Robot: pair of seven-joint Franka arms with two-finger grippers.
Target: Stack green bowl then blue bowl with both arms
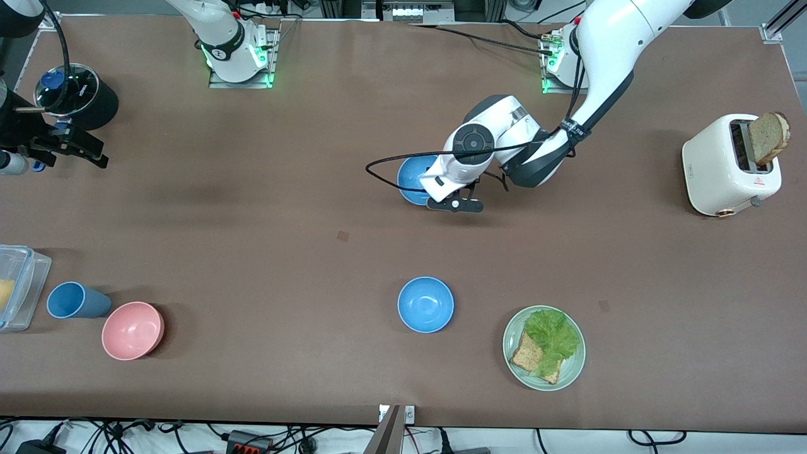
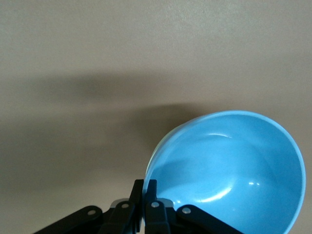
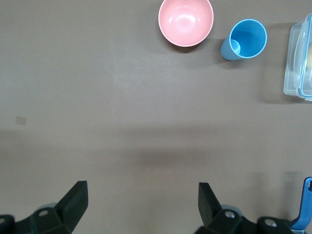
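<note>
My left gripper [image 1: 438, 183] is shut on the rim of a bright blue bowl [image 1: 411, 178] and holds it tilted over the middle of the table. In the left wrist view the fingers [image 2: 145, 183] pinch the blue bowl's [image 2: 229, 170] rim. A second, identical blue bowl [image 1: 425, 304] sits on the table nearer the front camera. The green bowl is under the held blue bowl, with only a sliver of its rim in view. My right gripper [image 1: 75, 148] hangs open and empty over the right arm's end of the table; the right wrist view shows its fingertips [image 3: 78, 192] wide apart over bare table.
A pink bowl [image 1: 132, 330], blue cup [image 1: 72, 300] and clear container [image 1: 16, 287] stand at the right arm's end, near the front edge. A black pot with glass lid [image 1: 79, 94] stands close to the right gripper. A green plate [image 1: 570, 372] holds lettuce and toast. A white toaster [image 1: 719, 167] stands at the left arm's end.
</note>
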